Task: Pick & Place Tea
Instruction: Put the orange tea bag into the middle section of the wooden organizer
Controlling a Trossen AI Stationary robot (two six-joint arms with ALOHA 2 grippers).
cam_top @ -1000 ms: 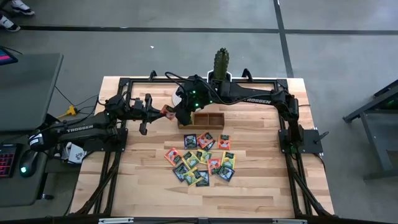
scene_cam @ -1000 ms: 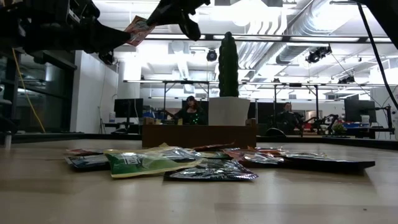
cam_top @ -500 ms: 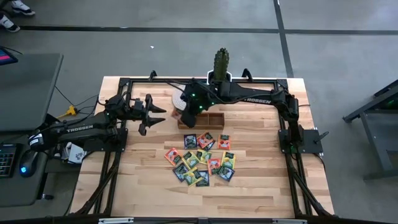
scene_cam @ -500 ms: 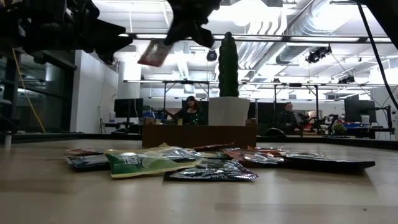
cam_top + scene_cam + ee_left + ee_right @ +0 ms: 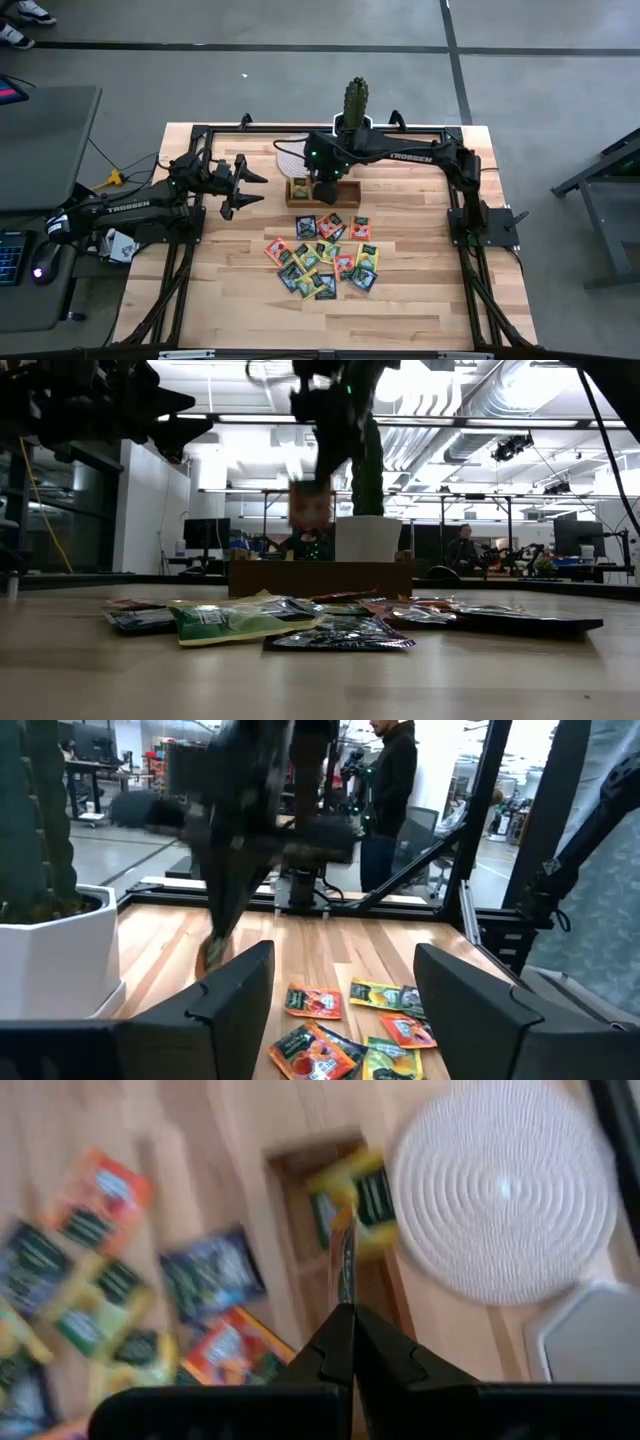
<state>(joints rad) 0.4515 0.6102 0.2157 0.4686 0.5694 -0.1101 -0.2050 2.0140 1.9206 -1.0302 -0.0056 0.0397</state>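
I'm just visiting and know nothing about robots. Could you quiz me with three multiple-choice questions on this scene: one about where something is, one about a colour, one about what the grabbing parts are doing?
1. Where is the right gripper?
A. over the wooden tray
B. over the pile of tea packets
C. off the table

2. What colour is the packet lying in the tray's end compartment?
A. blue
B. yellow
C. white

3. How do the jaws of the left gripper stand?
A. open, empty
B. shut on a packet
C. shut, empty

Answers: 1 A, the high view shows it above the tray. 2 B, a yellow packet shows in the right wrist view. 3 A, its fingers stand apart with nothing between.
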